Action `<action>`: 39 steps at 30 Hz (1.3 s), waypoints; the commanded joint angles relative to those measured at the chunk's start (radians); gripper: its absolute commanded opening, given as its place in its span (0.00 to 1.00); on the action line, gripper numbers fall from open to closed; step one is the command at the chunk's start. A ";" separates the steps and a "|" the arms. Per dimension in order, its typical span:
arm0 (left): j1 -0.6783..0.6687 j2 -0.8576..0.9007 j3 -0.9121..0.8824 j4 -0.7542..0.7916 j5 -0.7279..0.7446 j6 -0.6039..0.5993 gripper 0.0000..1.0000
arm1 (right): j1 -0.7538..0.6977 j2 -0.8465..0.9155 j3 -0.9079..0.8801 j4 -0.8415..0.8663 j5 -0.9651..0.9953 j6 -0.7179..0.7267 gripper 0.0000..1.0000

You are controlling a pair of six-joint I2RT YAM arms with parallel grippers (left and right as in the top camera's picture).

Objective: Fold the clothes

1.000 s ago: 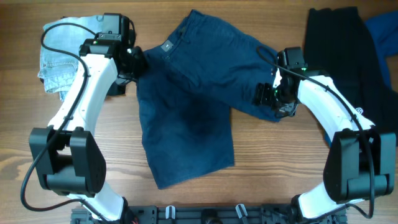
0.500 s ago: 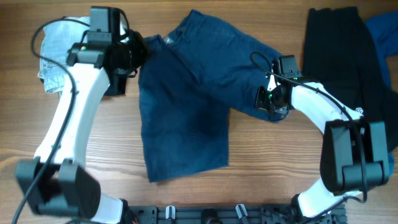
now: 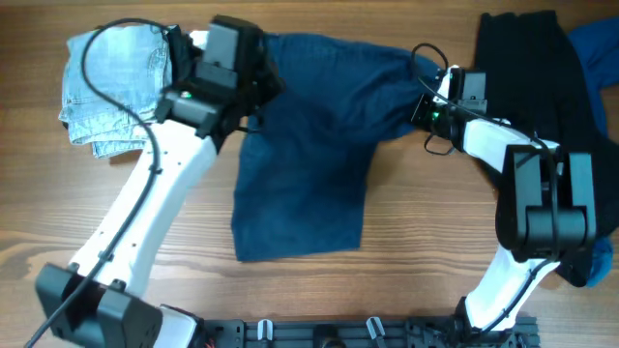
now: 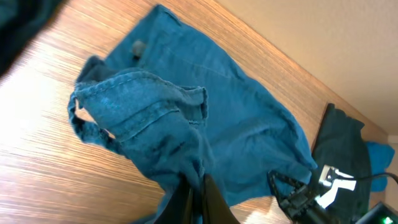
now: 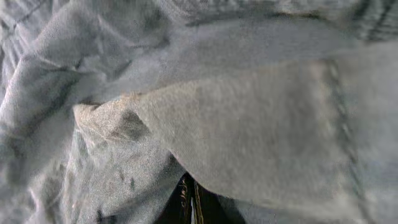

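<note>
The clothes in hand are dark navy shorts [image 3: 309, 145], stretched between both grippers near the table's far edge. One leg hangs down flat toward the front [image 3: 300, 217]. My left gripper [image 3: 263, 85] is shut on the waistband end. In the left wrist view its fingers [image 4: 196, 199] pinch a bunched fold of the shorts [image 4: 186, 106]. My right gripper [image 3: 426, 104] is shut on the other leg's hem. In the right wrist view, cloth [image 5: 236, 124] fills the frame and covers all but the closed fingertips [image 5: 189, 199].
A folded pale denim garment [image 3: 111, 82] lies at the back left, just behind the left arm. A black garment [image 3: 527, 68] and a blue one [image 3: 595, 48] lie at the back right, close to the right arm. Bare wood [image 3: 435, 242] lies in front.
The right gripper closed on the leg hem and drew it toward the back. The left gripper carried the waistband rightward, and the shorts shifted right and toward the back.
</note>
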 commanded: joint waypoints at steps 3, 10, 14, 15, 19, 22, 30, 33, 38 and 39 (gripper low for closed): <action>-0.059 0.067 0.008 0.055 -0.073 -0.053 0.04 | -0.006 0.076 0.102 -0.127 0.080 0.019 0.11; -0.018 0.066 0.008 0.100 -0.088 -0.053 0.04 | -0.006 0.029 0.285 -0.616 0.063 -0.003 0.20; 0.005 0.067 0.008 0.101 -0.088 -0.050 0.04 | -0.006 0.029 0.263 -0.751 0.080 -0.024 0.22; 0.011 0.066 0.008 0.101 -0.087 -0.050 0.04 | -0.006 0.029 0.263 -0.762 0.081 -0.031 0.21; 0.029 0.066 0.008 0.101 -0.088 -0.049 0.04 | -0.006 -0.034 0.264 -0.819 0.080 -0.066 0.19; 0.055 0.066 0.008 0.134 -0.088 -0.049 0.04 | -0.006 -0.181 0.264 -0.904 -0.042 -0.135 0.27; 0.084 0.067 0.008 0.157 -0.088 -0.049 0.04 | 0.161 -0.263 0.135 -1.061 -0.179 -0.238 0.51; 0.087 0.067 0.008 0.156 -0.088 -0.049 0.04 | 0.300 -0.262 -0.004 -0.963 -0.182 -0.178 0.53; 0.089 0.067 0.008 0.157 -0.088 -0.049 0.04 | 0.460 -0.263 -0.098 -0.822 -0.126 -0.077 0.54; 0.089 0.067 0.008 0.156 -0.088 -0.049 0.04 | 0.491 -0.262 -0.108 -0.791 -0.110 -0.066 0.55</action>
